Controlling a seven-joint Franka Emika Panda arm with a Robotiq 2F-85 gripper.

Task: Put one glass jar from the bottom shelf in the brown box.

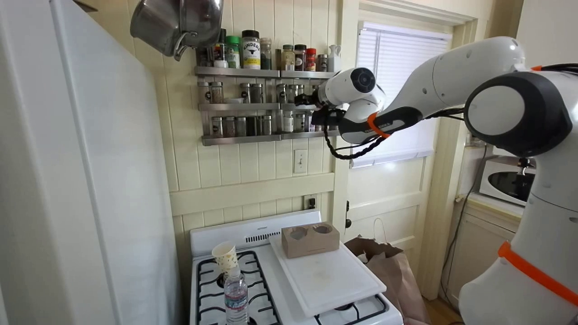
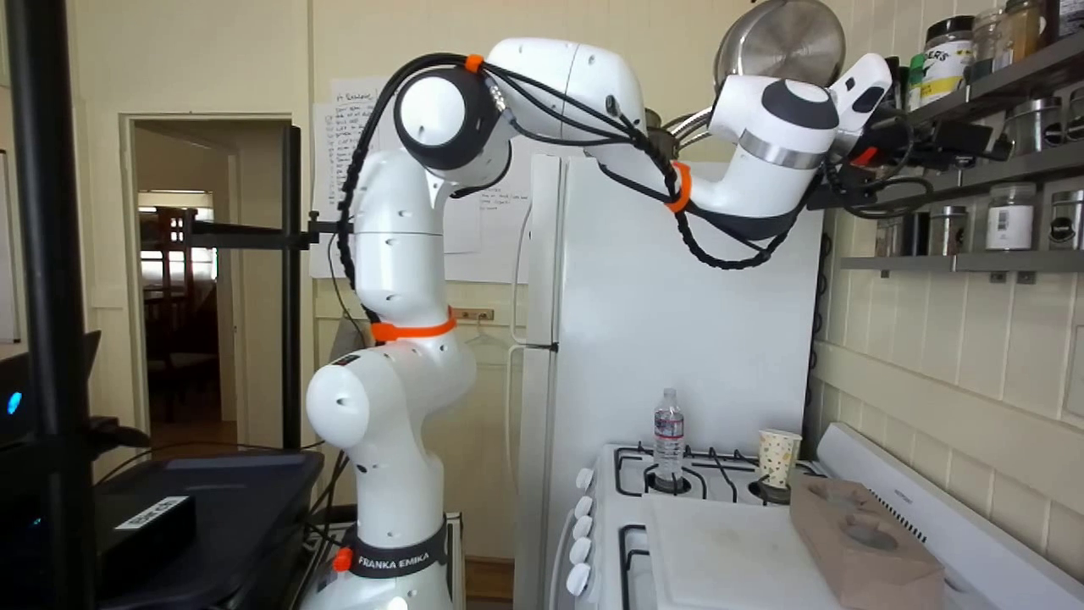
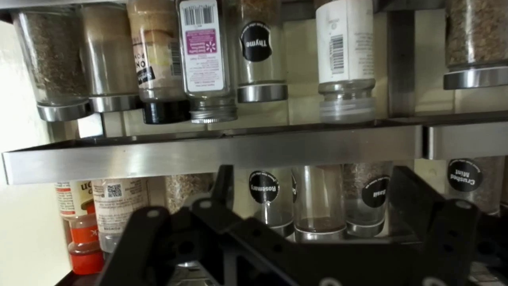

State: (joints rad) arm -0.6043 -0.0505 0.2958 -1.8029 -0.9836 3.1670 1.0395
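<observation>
We find the jars (image 1: pixel 230 127) on the bottom shelf (image 1: pixel 241 141), upright in a row behind its front edge, one of them the Thyme jar (image 3: pixel 262 55). More jars of this kind stand on the middle shelf (image 1: pixel 239 107), beside a small bowl (image 1: pixel 234 100), and taller shakers (image 1: pixel 251 52) crowd the top shelf (image 1: pixel 237 71). Our arm (image 1: pixel 465 67) reaches up to the shelves, and the gripper (image 3: pixel 315 176) is before the middle one, its fingers (image 3: pixel 225 186) spread well apart. The wrist view is upside down, so the bottom shelf's row runs along the upper part there, lids downward. Beneath that the middle shelf crosses the view, and the Rosemary jar (image 3: pixel 270 198) and the Basil jar (image 3: pixel 367 196) show in the gap between the fingers; how near the fingers come to them we cannot tell. The box (image 1: pixel 311 247) sits on the wall end of a white board (image 1: pixel 327 284), which lies across part of the stove (image 1: pixel 277 271), well below the gripper. Two round openings show in the box's top; what is inside we cannot make out. In both exterior views we see a patterned cup (image 1: pixel 226 258) and a water bottle (image 1: pixel 236 300) standing on the burners (image 1: pixel 220 281) next to the board, the bottle nearer the stove's front. A brown bag (image 1: pixel 395 271) stands beside the stove, its top crumpled open, and in an exterior view the fridge (image 2: pixel 677 330) rises behind the bottle.
</observation>
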